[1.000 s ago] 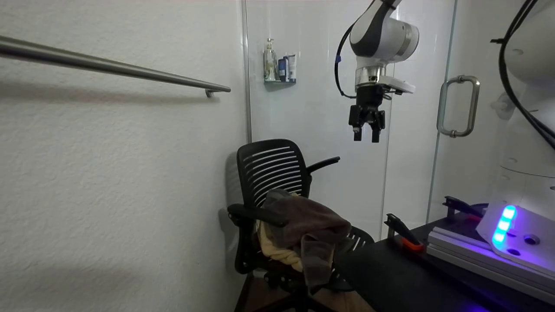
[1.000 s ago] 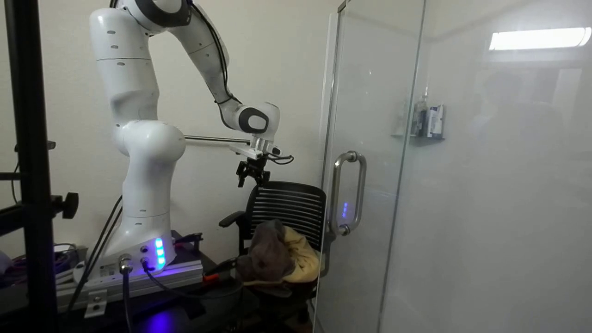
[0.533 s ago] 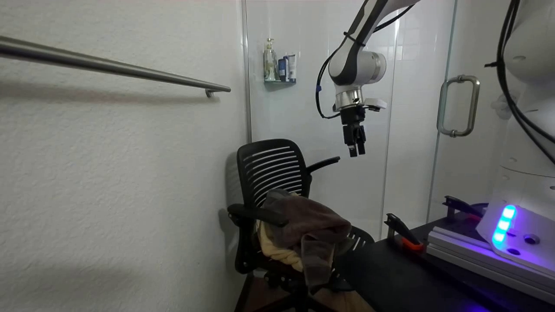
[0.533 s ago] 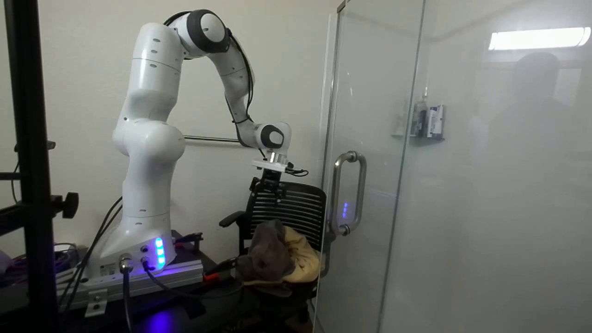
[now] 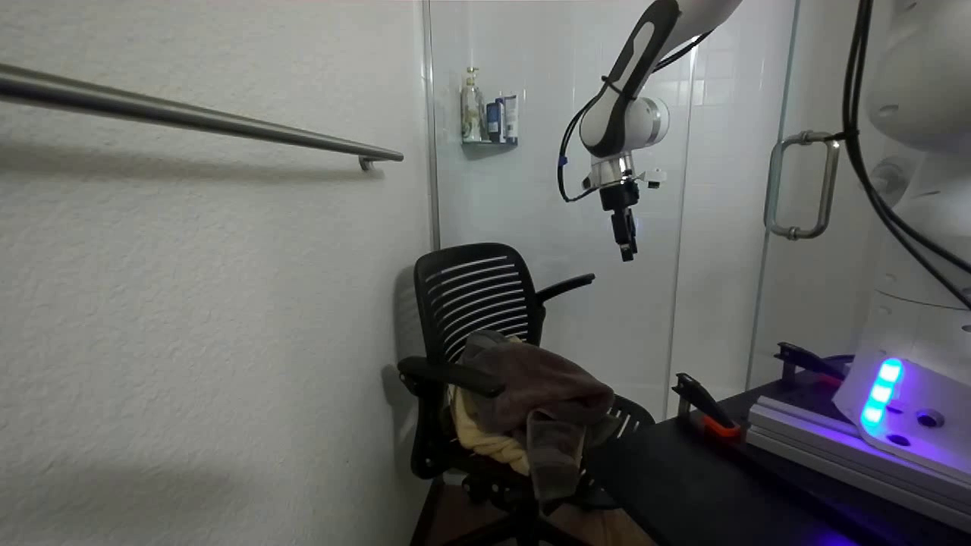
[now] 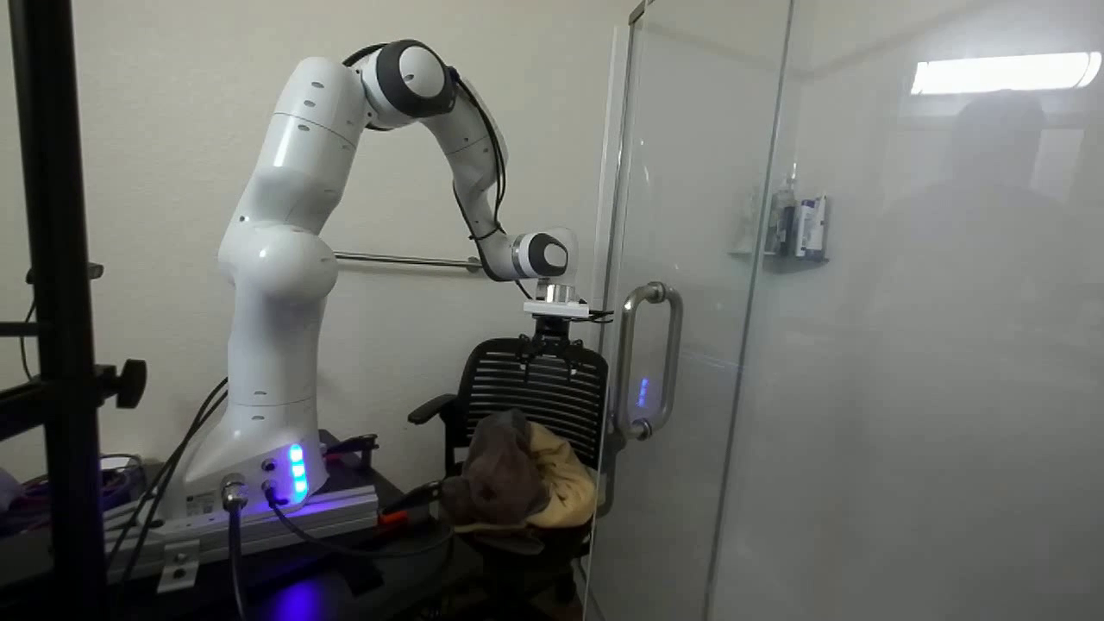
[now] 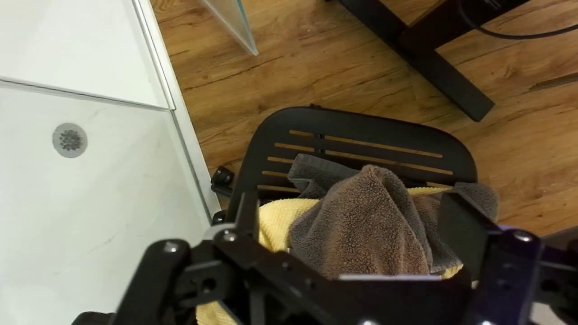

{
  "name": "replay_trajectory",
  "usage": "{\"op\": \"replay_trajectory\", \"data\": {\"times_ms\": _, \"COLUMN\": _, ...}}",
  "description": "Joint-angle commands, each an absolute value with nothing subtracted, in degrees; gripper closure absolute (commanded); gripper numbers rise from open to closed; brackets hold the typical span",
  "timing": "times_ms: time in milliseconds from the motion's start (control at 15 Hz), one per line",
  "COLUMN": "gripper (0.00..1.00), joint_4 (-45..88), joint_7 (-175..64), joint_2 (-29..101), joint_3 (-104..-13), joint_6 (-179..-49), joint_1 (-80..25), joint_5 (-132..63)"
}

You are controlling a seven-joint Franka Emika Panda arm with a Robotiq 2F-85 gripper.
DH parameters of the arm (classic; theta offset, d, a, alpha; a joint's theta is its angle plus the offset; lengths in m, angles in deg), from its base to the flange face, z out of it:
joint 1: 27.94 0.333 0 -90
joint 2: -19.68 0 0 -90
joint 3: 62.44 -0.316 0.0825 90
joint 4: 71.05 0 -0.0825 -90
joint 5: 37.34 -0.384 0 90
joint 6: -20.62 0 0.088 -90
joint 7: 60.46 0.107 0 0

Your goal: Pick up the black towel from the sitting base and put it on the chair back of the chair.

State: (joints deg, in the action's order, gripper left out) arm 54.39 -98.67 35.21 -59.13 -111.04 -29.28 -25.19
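The dark grey-brown towel (image 5: 550, 383) lies crumpled on the seat of the black office chair (image 5: 478, 292). It also shows in an exterior view (image 6: 500, 474) and in the wrist view (image 7: 365, 221). A yellow towel (image 6: 565, 479) lies under and beside it. The slatted chair back (image 6: 535, 379) stands upright behind the towels. My gripper (image 6: 548, 373) points down, open and empty, well above the seat. In an exterior view the gripper (image 5: 628, 254) shows edge-on, to the right of the chair back. In the wrist view the towel appears between the spread fingers (image 7: 248, 212).
A black table (image 5: 705, 485) with clamps (image 5: 705, 406) bears the robot base beside the chair. A glass shower door with a metal handle (image 6: 649, 362) stands close to the chair. A towel bar (image 5: 197, 114) runs along the wall. A corner shelf holds bottles (image 5: 472, 110).
The arm has reached out over the chair, and my gripper has come lower overall and turned about its vertical axis. The gripper stays open. The towels and chair have not moved.
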Motion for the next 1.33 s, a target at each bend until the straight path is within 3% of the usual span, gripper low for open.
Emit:
{"op": "replay_trajectory", "data": {"times_ms": 0, "gripper": 0.00, "joint_4": 54.3, "joint_7": -98.4, "joint_2": 35.2, "joint_3": -60.5, "joint_6": -110.8, "joint_1": -30.5, "joint_5": -24.8}}
{"op": "replay_trajectory", "data": {"times_ms": 133, "gripper": 0.00, "joint_4": 53.0, "joint_7": -99.3, "joint_2": 36.9, "joint_3": -61.6, "joint_6": -111.8, "joint_1": -30.6, "joint_5": -27.0}}
{"op": "replay_trajectory", "data": {"times_ms": 667, "gripper": 0.00, "joint_4": 28.1, "joint_7": -109.1, "joint_2": 57.6, "joint_3": -74.9, "joint_6": -109.0, "joint_1": -26.1, "joint_5": -33.1}}
{"op": "replay_trajectory", "data": {"times_ms": 933, "gripper": 0.00, "joint_4": 15.0, "joint_7": -113.0, "joint_2": 67.8, "joint_3": -79.7, "joint_6": -100.0, "joint_1": -25.3, "joint_5": -39.2}}
{"op": "replay_trajectory", "data": {"times_ms": 1000, "gripper": 0.00, "joint_4": 22.6, "joint_7": -110.7, "joint_2": 62.8, "joint_3": -78.0, "joint_6": -105.8, "joint_1": -24.7, "joint_5": -37.4}}
{"op": "replay_trajectory", "data": {"times_ms": 1267, "gripper": 0.00, "joint_4": 16.2, "joint_7": -111.3, "joint_2": 67.5, "joint_3": -78.9, "joint_6": -101.9, "joint_1": -24.3, "joint_5": -38.4}}
